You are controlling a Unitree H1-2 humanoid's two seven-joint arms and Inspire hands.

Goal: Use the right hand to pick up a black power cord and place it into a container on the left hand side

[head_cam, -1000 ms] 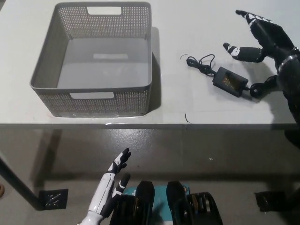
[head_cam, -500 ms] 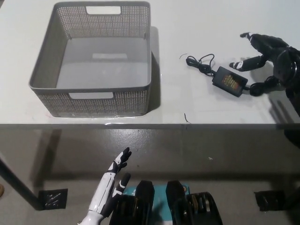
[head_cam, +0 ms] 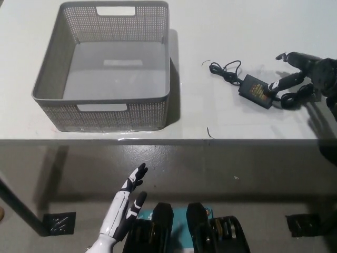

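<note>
Cord [head_cam: 256, 89] w/ boxy black brick; right hand [head_cam: 304, 68] splayed beside; perforated grey basket [head_cam: 105, 110].

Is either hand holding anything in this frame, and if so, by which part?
Nothing is held. The right hand is open beside the power cord on the table; the left hand hangs empty below.
</note>
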